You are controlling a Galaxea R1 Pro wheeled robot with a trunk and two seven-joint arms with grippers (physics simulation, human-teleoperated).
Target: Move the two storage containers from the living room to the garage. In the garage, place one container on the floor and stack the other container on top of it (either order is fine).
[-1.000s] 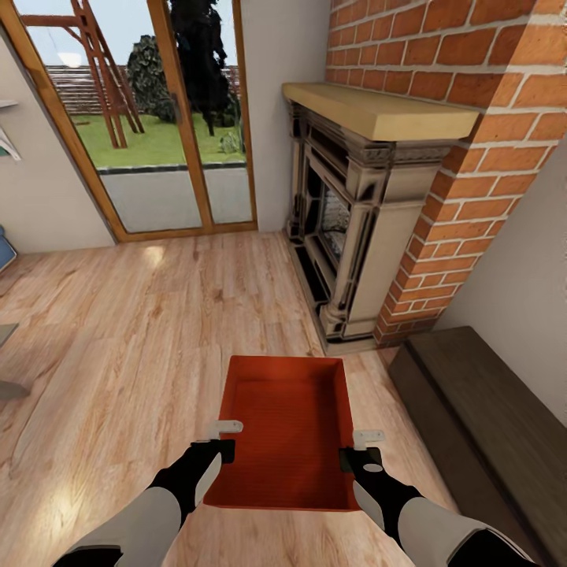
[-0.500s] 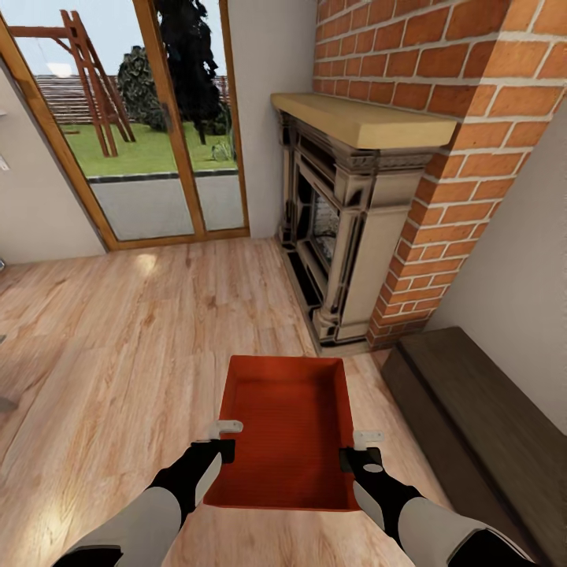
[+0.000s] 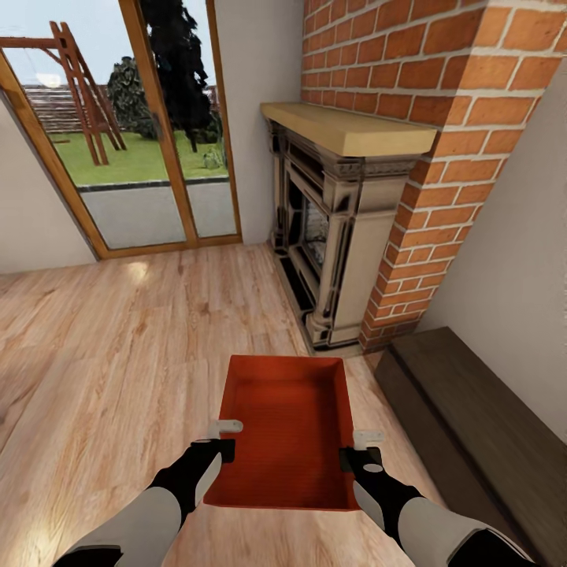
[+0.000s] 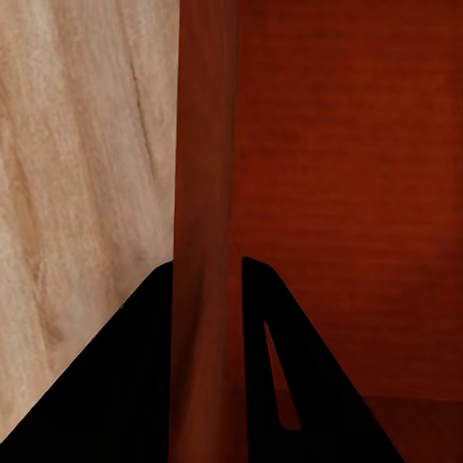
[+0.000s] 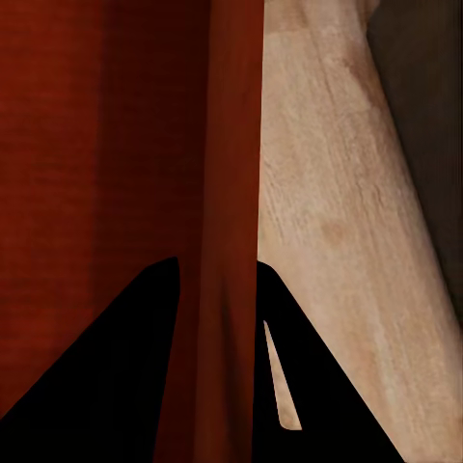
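An orange-red open-topped storage container (image 3: 287,429) hangs level in front of me, above the light wood plank floor of the living room. My left gripper (image 3: 224,441) is shut on its left wall. My right gripper (image 3: 361,447) is shut on its right wall. In the left wrist view the thin red wall (image 4: 203,241) runs between the two dark fingers (image 4: 116,386), with the bin's inside to one side and wood floor to the other. The right wrist view shows the same grip on the opposite wall (image 5: 231,222). The bin is empty.
A brick fireplace (image 3: 346,228) with a pale wood mantel stands ahead to the right. A long dark low cabinet (image 3: 480,425) lies along the right wall. A glazed wooden door (image 3: 134,134) to a garden is ahead at left. Open wood floor (image 3: 118,346) spreads left.
The whole head view has shifted left, so the camera has turned right; fireplace and door slid leftwards. The container and both grippers keep the same place in the picture.
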